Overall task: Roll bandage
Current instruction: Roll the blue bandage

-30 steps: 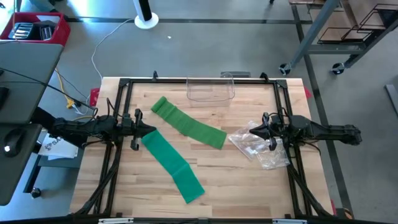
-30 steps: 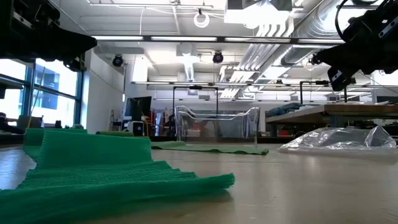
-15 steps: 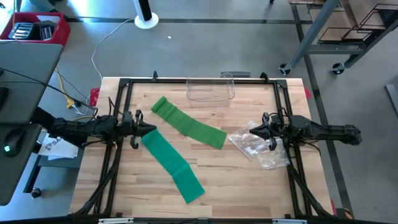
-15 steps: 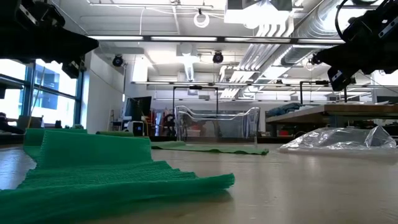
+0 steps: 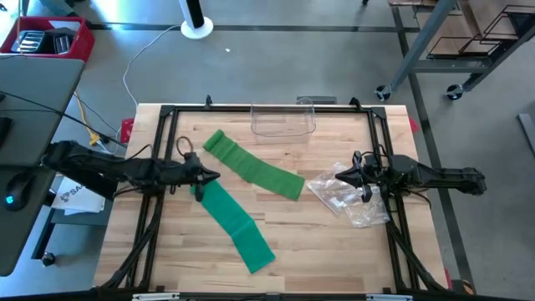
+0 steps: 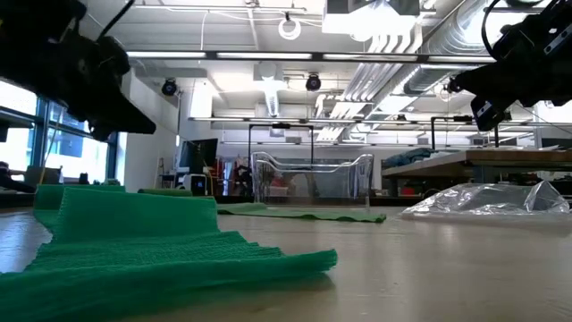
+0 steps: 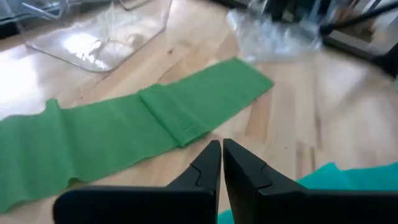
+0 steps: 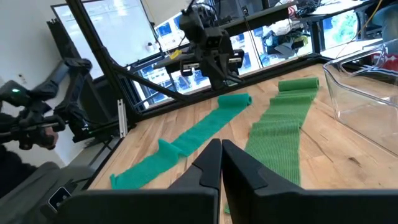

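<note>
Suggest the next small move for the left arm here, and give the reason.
Probably open the left gripper and lower it onto the near end of the teal-green bandage strip. It hovers over that end with fingers shut, both bandages lie flat and unrolled, and the right gripper waits above the clear plastic bag.

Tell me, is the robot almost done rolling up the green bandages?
Not yet. Both bandages, the teal one and the green one, lie flat and unrolled. The left gripper hovers shut at the teal bandage's end, holding nothing. The right gripper waits shut over the plastic bags. All the rolling is left.
</note>
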